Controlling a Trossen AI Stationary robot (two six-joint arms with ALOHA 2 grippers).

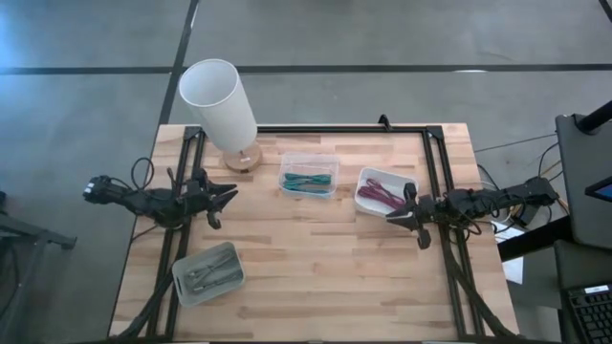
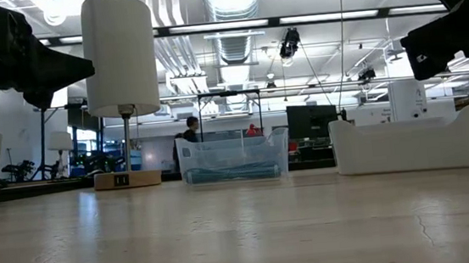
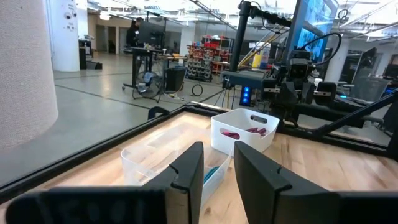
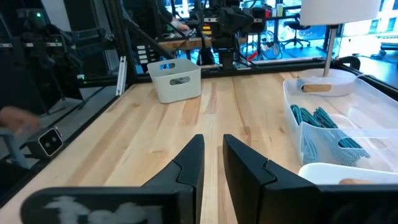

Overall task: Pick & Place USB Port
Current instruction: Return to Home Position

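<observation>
A grey bin (image 1: 207,273) holding grey cables sits near the table's near-left corner; the right wrist view shows it too (image 4: 176,81). A clear bin of teal cables (image 1: 309,175) and a white bin of magenta cables (image 1: 384,191) stand mid-table. My left gripper (image 1: 229,196) hovers above the table's left side, fingers slightly apart (image 3: 217,149), empty, pointing toward the clear bin. My right gripper (image 1: 390,217) hovers just on the near side of the white bin, fingers narrowly apart (image 4: 213,140), empty.
A white lamp (image 1: 222,110) stands on its wooden base at the far-left corner, close to the clear bin. A black frame runs along the table's far and side edges. Bare wood lies in the middle and along the near edge (image 1: 335,277). People show in the room beyond.
</observation>
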